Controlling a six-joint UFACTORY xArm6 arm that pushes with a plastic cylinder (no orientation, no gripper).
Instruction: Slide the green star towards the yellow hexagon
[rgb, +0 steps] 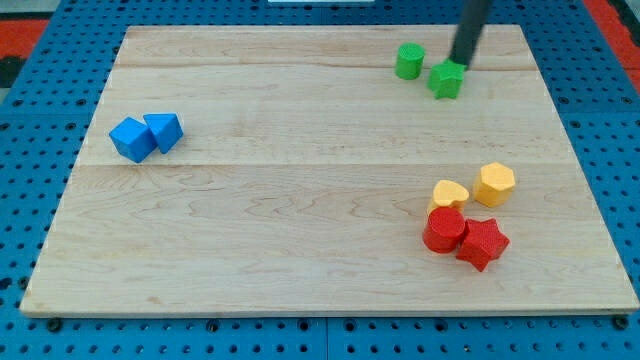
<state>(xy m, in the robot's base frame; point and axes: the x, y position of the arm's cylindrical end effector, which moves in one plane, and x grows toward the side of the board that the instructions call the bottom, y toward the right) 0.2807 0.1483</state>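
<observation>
Pale wood desk (300, 220), plank grain running across, set on a blue pegboard (40, 330).

Item 1: green star (447, 79), near the view's top, right of centre. Its shape is only roughly legible at this size.
Item 2: green cylinder (408, 61), just to the view's left of the star, a small gap between them.
Item 3: my tip (461, 64), lower end of a dark rod coming down from the view's top edge; it sits at the star's upper right side, apparently touching it. No jaws on this rig, so no open or closed condition applies.
Item 4: yellow hexagon (494, 184), view's right, well below the star.
Item 5: yellow heart (449, 193), just left of the hexagon.
Item 6: red cylinder (444, 229), directly under the yellow heart, touching it.
Item 7: red star (482, 243), pressed against the red cylinder's right side.
Item 8: two blue blocks at the view's left, touching: a blue cube (131, 138) and a blue wedge-like block (164, 131), exact shape uncertain.
</observation>
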